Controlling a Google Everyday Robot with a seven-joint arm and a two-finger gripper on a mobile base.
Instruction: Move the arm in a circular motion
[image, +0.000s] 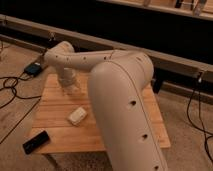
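The arm (120, 95) is a huge cream-white tube with small dark holes. It rises from the lower right, fills the middle of the view, and reaches left to a bulbous joint (60, 54) over the table's far left corner. From that joint the wrist hangs down to the gripper (71, 90), which sits well above the far left part of the wooden table (55, 107). The gripper blends with something pale and translucent beneath it.
A small white block (77, 116) lies on the table left of the arm. A black flat device (36, 142) lies at the table's front left corner. A blue box (34, 69) and cables (10, 87) lie on the floor to the left. A dark rail wall (165, 55) runs behind.
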